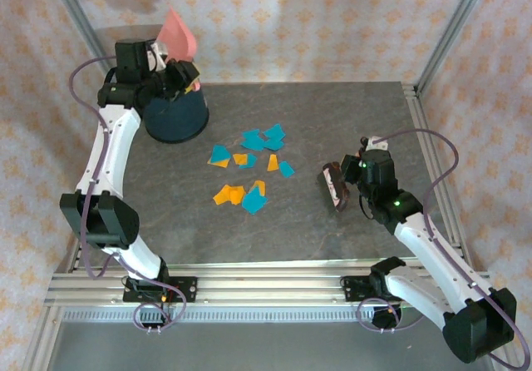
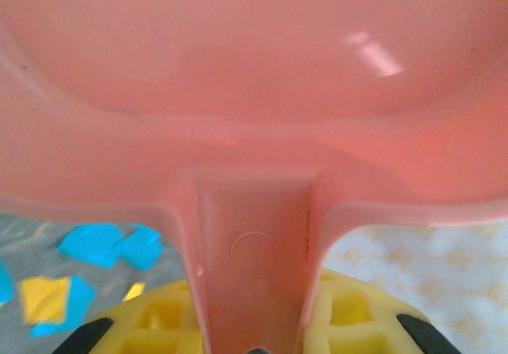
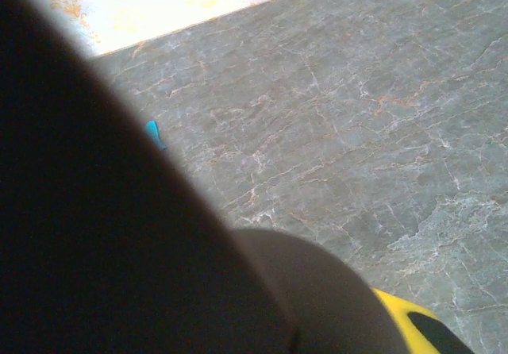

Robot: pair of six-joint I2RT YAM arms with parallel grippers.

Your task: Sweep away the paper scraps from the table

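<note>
Now, just past the front rails (image 1: 274, 288), the table (image 1: 349, 238) lies bare. The right gripper (image 1: 342, 180), clamped on a dark brush (image 1: 334, 186), sits right of the paper scraps (image 1: 241, 160), with open tabletop between. The scraps are flat teal and orange bits, loosely clustered mid-table, well clear of every edge. Far left, the left gripper (image 1: 179, 73) pinches the pink dustpan (image 1: 177, 34) by its handle above the blue bin (image 1: 176, 115).

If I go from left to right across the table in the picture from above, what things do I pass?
dark blue bin → paper scraps → dark brush
</note>
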